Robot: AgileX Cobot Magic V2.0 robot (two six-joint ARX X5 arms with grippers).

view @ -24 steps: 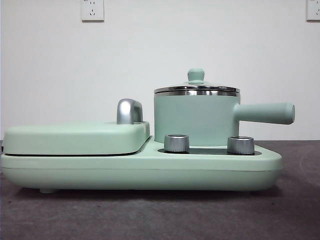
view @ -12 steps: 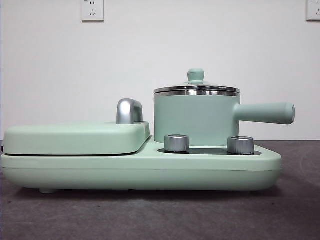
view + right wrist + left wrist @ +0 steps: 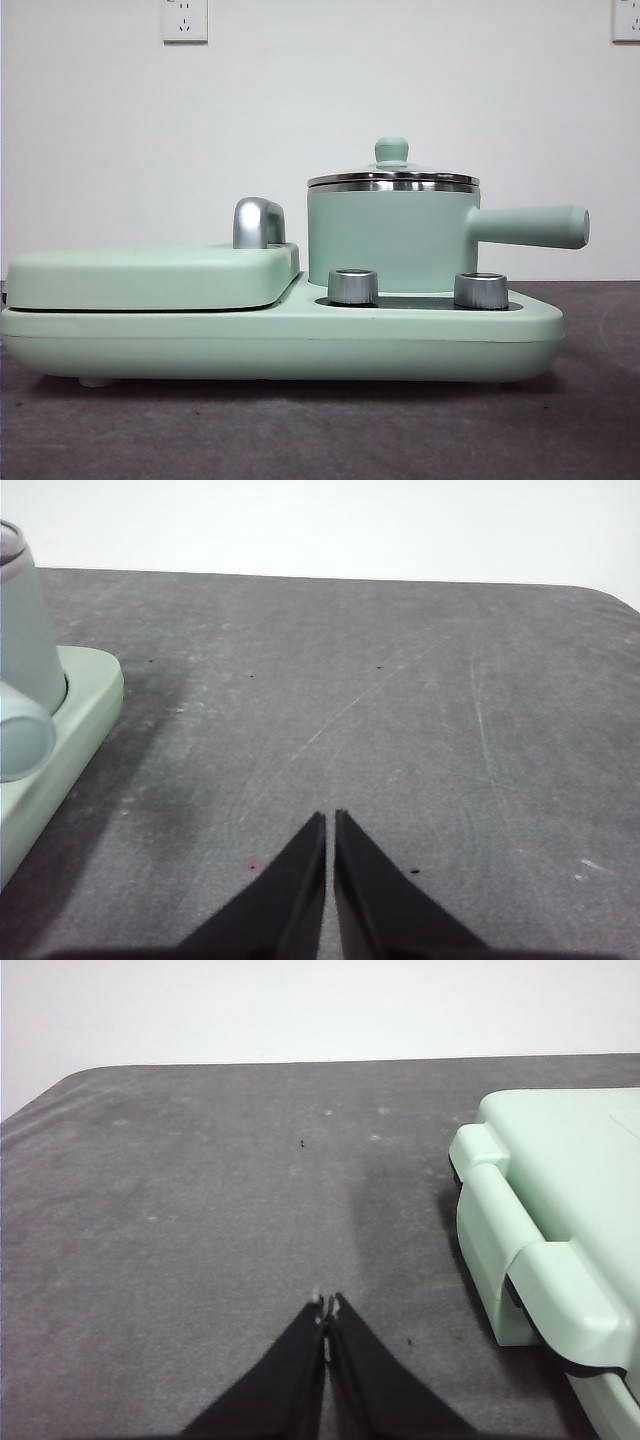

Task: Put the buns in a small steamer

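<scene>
The small steamer [image 3: 392, 235], a mint-green pot with a steel rim and a stubby side handle, stands on the right half of a mint-green cooker base [image 3: 280, 340]. Its steel-rimmed lid [image 3: 392, 177] with a green knob sits closed on it. The buns are out of view in every frame. My left gripper [image 3: 327, 1309] hangs shut over bare grey table beside the cooker's griddle end. My right gripper [image 3: 330, 820] is shut over bare table, off to the side of the steamer [image 3: 25, 630]. Neither arm shows in the front view.
A flat mint-green griddle [image 3: 150, 275] with a chrome handle [image 3: 258, 222] lies closed on the base's left half. Two steel knobs [image 3: 353, 286] sit below the pot. The grey table [image 3: 400, 700] stretches to a white wall.
</scene>
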